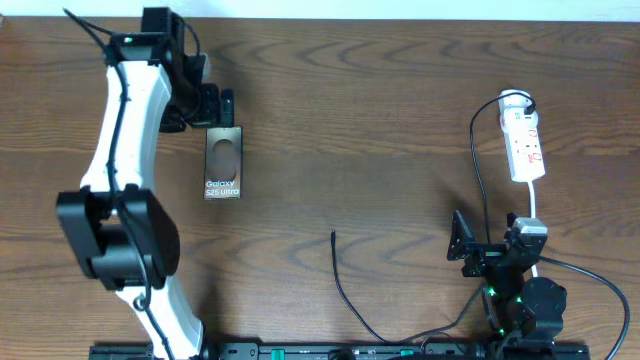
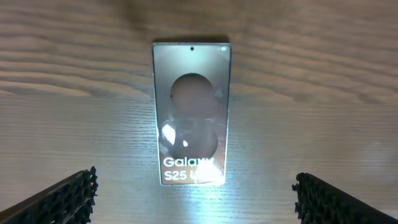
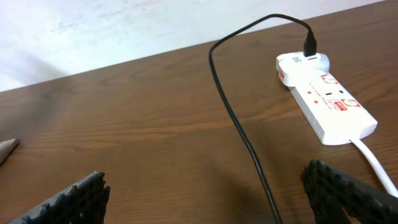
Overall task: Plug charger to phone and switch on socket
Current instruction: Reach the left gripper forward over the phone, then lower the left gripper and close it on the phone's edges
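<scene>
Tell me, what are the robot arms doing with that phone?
The left gripper hovers open over the phone, which lies flat on the table. The right gripper sits open near the socket, holding nothing. The charger is plugged into the socket, but its loose tip lies on the table, away from the phone. Nothing is connected to the phone yet.
</scene>
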Controlling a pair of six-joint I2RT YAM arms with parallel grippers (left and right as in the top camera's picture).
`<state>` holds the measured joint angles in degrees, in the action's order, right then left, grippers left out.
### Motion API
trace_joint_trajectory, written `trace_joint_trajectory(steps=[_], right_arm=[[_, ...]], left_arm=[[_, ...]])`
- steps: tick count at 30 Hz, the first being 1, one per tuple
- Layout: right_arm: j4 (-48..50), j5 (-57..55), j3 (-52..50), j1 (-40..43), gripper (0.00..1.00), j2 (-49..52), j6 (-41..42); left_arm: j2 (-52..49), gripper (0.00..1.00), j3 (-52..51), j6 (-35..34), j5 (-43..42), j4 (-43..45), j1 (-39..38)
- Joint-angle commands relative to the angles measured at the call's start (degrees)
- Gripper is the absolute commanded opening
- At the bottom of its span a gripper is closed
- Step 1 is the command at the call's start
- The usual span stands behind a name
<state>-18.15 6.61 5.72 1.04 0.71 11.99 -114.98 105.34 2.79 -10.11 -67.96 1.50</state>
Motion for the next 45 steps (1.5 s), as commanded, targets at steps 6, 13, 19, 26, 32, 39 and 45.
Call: trace_joint_trajectory(steps=[6,13,19,26,32,39,45], right_arm=[[0.00,-0.07,-0.15,-0.37,0.99,-0.33,0.63],[0.00,-0.07,-0.15,-0.37,0.99,-0.33,0.63],[0.00,-0.07,-0.15,-0.37,0.99,-0.33,0.63],[0.00,-0.07,-0.15,-0.37,0.99,-0.33,0.63],[0.00,-0.07,-0.15,-0.37,0.99,-0.33,0.63],[0.00,-0.07,-0.15,-0.37,0.99,-0.33,0.66],[0.00,-0.07,-0.15,-0.37,0.99,-0.33,0.63]], left_arm=[[-5.81,1.00,-0.57,-0.46,0.79,-0.33,0.28],[-8.31,1.00,-1.53,-0.44,0.79,0.09,0.31],[-8.48,1.00,-4.07,-0.44,0.79,2.95,0.28],[-8.48,1.00,-7.72,-0.44,0.76,6.23,0.28],[-8.48,0.99,-9.86,-0.44,0.76,7.80,0.28],[-8.48,0.99,-10.75,-0.44,0.76,9.55,0.28],[-8.50,0.99,-11.13,-0.46,0.79,12.44,0.28]])
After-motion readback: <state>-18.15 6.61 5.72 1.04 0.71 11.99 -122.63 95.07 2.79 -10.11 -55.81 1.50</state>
